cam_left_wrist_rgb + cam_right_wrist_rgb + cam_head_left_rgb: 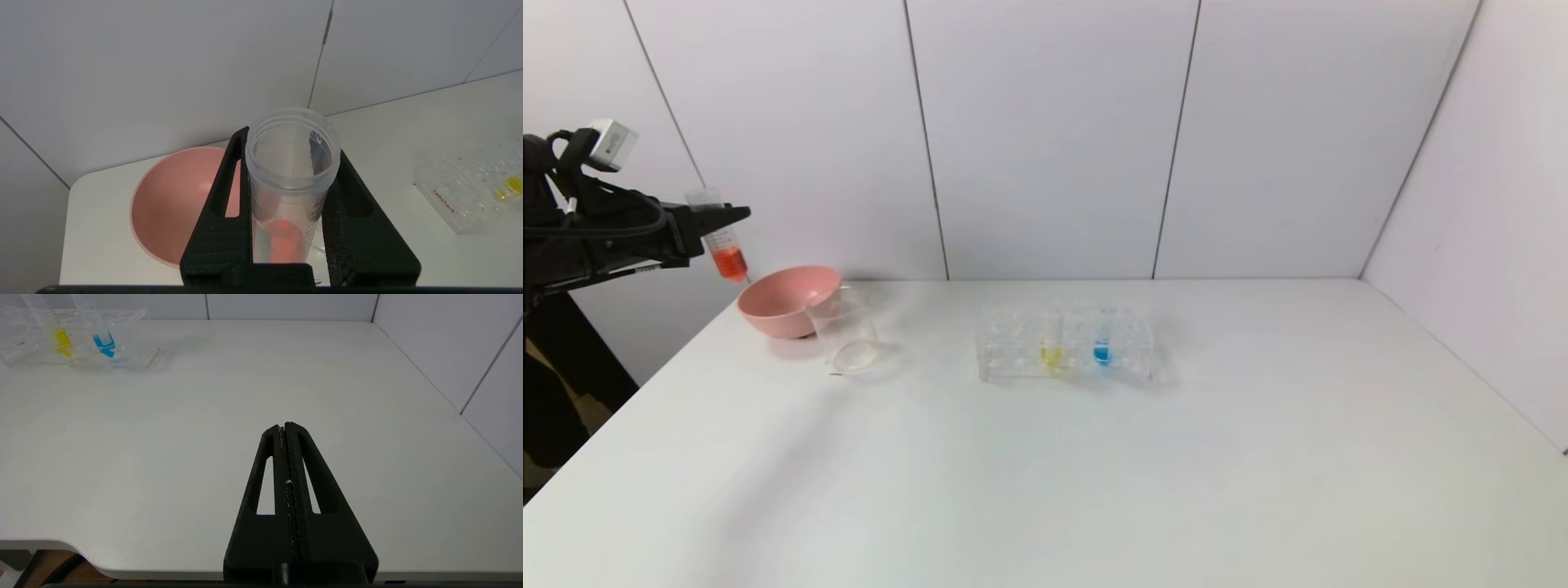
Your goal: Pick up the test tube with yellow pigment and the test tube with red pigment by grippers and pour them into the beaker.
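Red tube: the test tube with red pigment (721, 237) hangs near upright, mouth up, above the table's left edge beside the pink bowl (788, 298).
Left gripper (719, 220): raised, fingers clamped on it.
Right gripper (286, 428): low over the table's near right, fingers pressed together, holding nothing.
Beaker (845, 331): just beside the bowl.

Red word "Labshark" printed along edge of clear tube rack (457, 200). Graduation marks on held tube (292, 183) too faint to read.

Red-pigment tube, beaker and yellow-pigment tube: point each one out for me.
test tube with red pigment (729, 260), head view, on the red liquid at its tip.
beaker (848, 333), head view, on its clear side wall.
test tube with yellow pigment (1051, 354), head view, on the yellow liquid.
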{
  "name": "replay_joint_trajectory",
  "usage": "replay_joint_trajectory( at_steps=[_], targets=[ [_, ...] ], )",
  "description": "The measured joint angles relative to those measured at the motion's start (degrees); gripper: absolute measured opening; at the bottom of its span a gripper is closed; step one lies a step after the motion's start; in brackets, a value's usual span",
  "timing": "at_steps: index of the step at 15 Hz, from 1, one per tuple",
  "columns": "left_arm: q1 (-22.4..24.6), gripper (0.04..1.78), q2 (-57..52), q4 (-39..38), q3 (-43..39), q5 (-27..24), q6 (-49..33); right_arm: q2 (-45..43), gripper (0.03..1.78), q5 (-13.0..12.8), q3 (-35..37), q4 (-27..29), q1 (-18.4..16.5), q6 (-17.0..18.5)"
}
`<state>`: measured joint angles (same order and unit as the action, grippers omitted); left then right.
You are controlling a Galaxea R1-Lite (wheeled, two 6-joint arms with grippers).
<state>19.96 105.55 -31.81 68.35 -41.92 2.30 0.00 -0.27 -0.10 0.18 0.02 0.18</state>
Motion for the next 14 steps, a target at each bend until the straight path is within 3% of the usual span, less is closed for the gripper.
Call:
replay_joint_trajectory(
  at_steps=[4,9,14],
  targets=[
    [-1.02,0.49,0.71,-0.28,0.06,3.17,0.20,0.00,0.11,0.02,0.00,0.00,0.00,0.00],
    [-2.32,0.49,2.67,-7.63,-1.68,7.34,1.16,0.00,0.11,0.00,0.00,0.00,-0.02,-0.02],
    [-2.71,0.49,3.79,-3.91,-0.33,2.79,3.01,0.00,0.11,0.02,0.00,0.00,0.00,0.00]
  ],
)
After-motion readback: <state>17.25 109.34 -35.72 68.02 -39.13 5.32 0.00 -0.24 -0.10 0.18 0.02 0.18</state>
